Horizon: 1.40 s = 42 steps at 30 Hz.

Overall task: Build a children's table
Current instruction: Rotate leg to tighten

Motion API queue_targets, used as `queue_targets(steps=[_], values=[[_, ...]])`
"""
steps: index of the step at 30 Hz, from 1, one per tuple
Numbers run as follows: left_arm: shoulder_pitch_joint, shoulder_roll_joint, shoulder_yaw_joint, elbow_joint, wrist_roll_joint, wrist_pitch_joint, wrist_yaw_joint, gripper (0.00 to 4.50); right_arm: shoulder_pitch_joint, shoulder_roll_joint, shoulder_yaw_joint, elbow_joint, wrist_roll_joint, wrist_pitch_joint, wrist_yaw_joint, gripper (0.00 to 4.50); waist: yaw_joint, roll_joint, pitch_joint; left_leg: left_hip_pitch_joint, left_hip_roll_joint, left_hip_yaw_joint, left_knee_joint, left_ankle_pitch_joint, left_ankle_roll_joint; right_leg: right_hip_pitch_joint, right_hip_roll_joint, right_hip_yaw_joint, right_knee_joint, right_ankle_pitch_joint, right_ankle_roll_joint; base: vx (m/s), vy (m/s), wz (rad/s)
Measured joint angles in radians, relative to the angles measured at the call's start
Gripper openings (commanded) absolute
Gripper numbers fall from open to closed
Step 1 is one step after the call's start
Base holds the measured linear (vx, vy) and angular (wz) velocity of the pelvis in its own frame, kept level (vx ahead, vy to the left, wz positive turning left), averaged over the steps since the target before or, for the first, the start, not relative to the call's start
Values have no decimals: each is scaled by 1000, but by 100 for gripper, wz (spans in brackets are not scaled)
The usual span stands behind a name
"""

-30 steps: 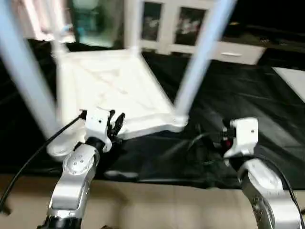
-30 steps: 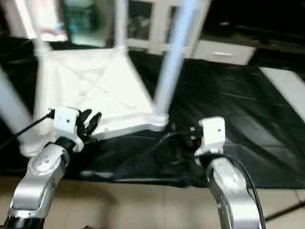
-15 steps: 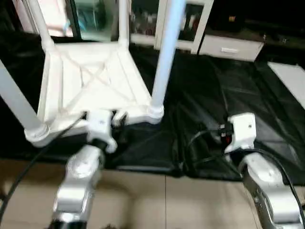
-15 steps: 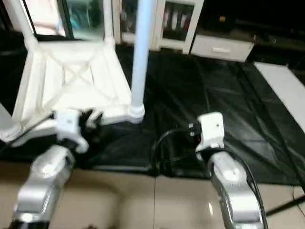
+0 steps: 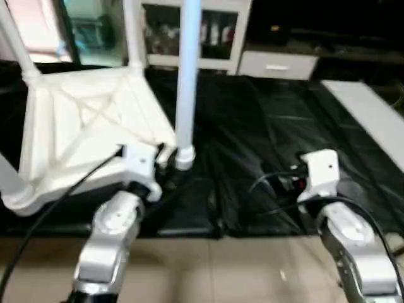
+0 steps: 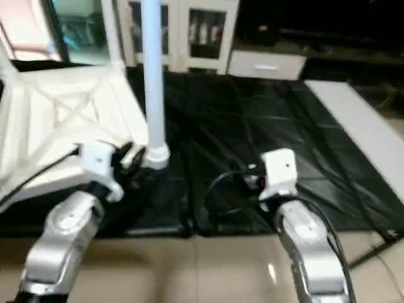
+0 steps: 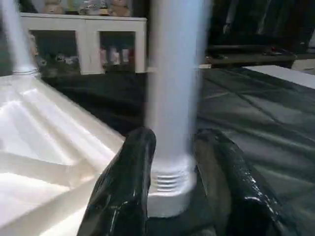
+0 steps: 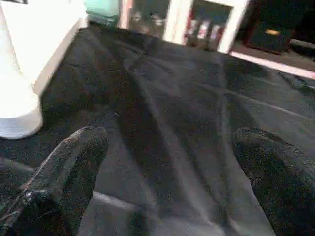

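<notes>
The two black fingers point(image 7: 129, 187) of the left gripper point(image 7: 172, 184) are set around the foot of a white leg point(image 7: 173, 98), just above its ribbed collar, where it enters the corner socket point(image 5: 184, 159) of the upturned tabletop point(image 5: 88, 126). One finger is seen against the tube; whether the other one touches it cannot be told, so the leg is bracketed, perhaps lightly pinched. The right gripper point(image 8: 167, 182) is held with its fingers spread wide and nothing between them, above the black sheet point(image 5: 278, 132) of the work table, well apart from the children's table.

The tabletop lies underside up, X-ribs showing, at the near left edge of the sheet, with legs standing up from its other corners point(image 5: 132, 38).

Several risks are judged from here. The near corner sits close to the sheet's edge, so a sideways push on the tall leg could tip or slide the whole frame toward the floor. A leg not fully seated could be levered loose if the grip is tilted. The cable point(image 5: 57, 202) draped beside the left forearm could be snagged on the near rim.
</notes>
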Motion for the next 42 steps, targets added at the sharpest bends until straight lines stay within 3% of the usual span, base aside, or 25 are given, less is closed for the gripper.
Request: queue_targets(steps=[1, 2, 4, 5, 6, 7, 8, 9, 10, 11, 12, 13, 14, 15, 16, 17, 18, 19, 20, 21, 22, 26, 30, 34, 42], values=[[2, 6, 7, 0, 0, 1, 0, 171, -4, 4, 12, 0, 1, 0, 8, 450, -5, 0, -1, 9, -5, -8, -6, -6, 2, -1, 1, 0, -6, -6, -2, 221, 45, 8], [5, 19, 19, 1, 2, 2, 1, 171, -13, 9, 26, 0, 2, -1, 16, 450, -11, -8, -4, 13, -17, -9, -18, -8, 4, -12, -1, 11, 16, -23, -32, 249, 21, 12], [5, 27, 42, 0, 4, 7, 2, 171, -25, 7, 36, -1, 2, -4, 30, 450, -32, -21, -14, 26, -26, -11, -19, -28, 12, -72, -2, 19, 111, -26, -26, 234, 6, 7], [5, 26, 41, -1, 4, 8, 2, 171, -25, 7, 38, -1, 4, -4, 35, 450, -41, -31, -19, 31, -32, -13, -19, -37, 17, -103, -4, 24, 124, -17, -11, 161, -26, 8], [5, 26, 34, -3, 4, 9, 2, 171, -17, 3, 40, -1, 4, -5, 40, 450, -53, -53, -27, 24, -74, -48, -16, -51, 41, -113, -18, 50, 55, -1, 15, 161, -26, 8], [-1, 19, 28, 0, 4, 12, 2, 171, -4, -14, 36, -3, 3, -8, 42, 450, -63, -69, -30, 12, -96, -56, 9, -70, 77, -109, -29, 62, 55, 26, 30, 150, -51, 46], [3, 0, 1, -3, 3, 13, 0, 171, 10, -22, 29, 9, 1, -8, 45, 450, -53, -58, -29, -10, -94, -59, 70, -81, 158, -93, -31, 50, 47, 14, 31, 202, -37, 52], [9, -4, -18, -5, 3, 14, -1, 171, 13, -24, 19, 21, 0, -6, 46, 450, -44, -49, -27, -59, -95, -58, 143, -83, 165, -65, -35, 27, 22, 10, 31, 202, -37, 52], [12, 0, -18, -7, 3, 14, 0, 171, 13, -20, 17, 20, 2, -7, 48, 450, -36, -41, -27, -85, -92, -55, 145, -77, 152, -41, -36, 8, -2, 9, 29, 215, -3, 36], [21, 13, -10, -19, 3, 15, 0, 171, 9, -12, 17, 16, 9, -7, 53, 450, -20, -38, -27, -88, -89, -48, 102, -62, 119, -20, -33, 8, -13, 2, 19, 216, 5, 19], [34, 20, 1, -34, 3, 16, 1, 171, 7, -4, 22, 5, 17, -8, 63, 450, 1, -5, -25, -86, -54, -43, 18, -40, 97, 11, -10, -9, -25, -12, 10, 216, 5, 19], [39, 25, 7, -41, 3, 16, 1, 171, 6, 3, 25, 4, 21, -8, 68, 450, 12, 24, -21, -78, -27, -47, 7, 29, 50, 35, 9, -23, -27, -25, 16, 232, 87, 1], [50, 33, 16, -45, 3, 18, 1, 171, 5, 19, 43, 9, 23, -6, 72, 450, 13, 21, -20, -63, -33, -47, 15, 12, 36, 33, 8, -21, 1, -44, 1, 251, 104, 13], [57, 46, 47, -44, 4, 23, 7, 171, 3, 24, 70, 4, 34, -6, 88, 450, 6, 2, -25, -57, -49, -48, 18, 0, 48, -10, 0, 2, 90, -57, -15, 251, 104, 13], [64, 46, 52, -44, 4, 24, 10, 171, 6, 18, 73, 0, 41, -7, 102, 450, 4, -1, -27, -51, -53, -47, 21, -8, 52, -51, 6, 14, 141, -57, -5, 237, 53, 13], [68, 44, 51, -45, 4, 25, 10, 171, 8, 7, 74, -1, 44, -8, 109, 450, 4, -4, -29, -44, -58, -47, 23, -15, 53, -89, 8, 18, 155, -47, 17, 157, 67, 1], [69, 44, 46, -46, 4, 26, 10, 171, 12, -5, 73, -3, 46, -10, 119, 450, 6, -18, -35, -42, -74, -37, 23, -16, 51, -145, 1, 34, 128, -7, 53, 157, 67, 1], [69, 46, 41, -48, 4, 25, 7, 171, 16, -7, 72, -4, 49, -10, 125, 450, 6, -37, -37, -42, -93, -26, 24, -18, 50, -172, -6, 57, 77, 43, 56, -53, 43, 5], [68, 51, 35, -53, 3, 20, -1, 171, 20, -8, 71, -11, 54, -12, 130, 450, 2, -66, -36, -41, -119, -5, 27, -22, 52, -187, -23, 86, 22, 126, 9, -107, 11, 23], [69, 47, 23, -51, -3, 18, -20, 171, 34, -11, 61, -9, 56, -15, 137, 450, 3, -73, -33, -47, -122, -3, 36, -26, 53, -186, -24, 111, 35, 116, 19, -107, 11, 23], [69, 47, 2, -53, -14, 16, -41, 171, 41, -15, 52, -9, 57, -16, 139, 450, 13, -71, -32, -50, -118, -12, 30, -26, 52, -184, -18, 112, 27, 120, 16, 0, 0, 0], [69, 125, -8, -54, -88, 16, -184, 199, 41, -3, 25, -14, 89, -30, 147, 450, 11, -53, -22, -46, -93, -17, 21, -27, 39, -162, 0, 90, -23, 147, -13, -13, 5, 1], [52, 208, -16, -33, -143, 53, -344, 225, 46, -39, -11, -15, 124, -41, 189, 450, -10, -35, -9, -28, -77, 5, 23, -22, 36, -137, -4, 90, -32, 139, -2, -74, 6, 11], [1, 280, -55, 11, -174, 79, -496, 247, 43, -92, -45, -12, 160, -54, 263, 450, -26, -12, 5, -23, -74, 8, 21, -23, 36, -127, -5, 87, -43, 133, 7, -88, 11, 3], [-115, 392, -136, 145, -146, 84, -669, 316, 51, -251, -44, -20, 216, -22, 479, 450, -48, -9, 7, -33, -74, 8, 18, -18, 32, -136, -6, 85, -41, 133, 7, 0, 0, 0]])
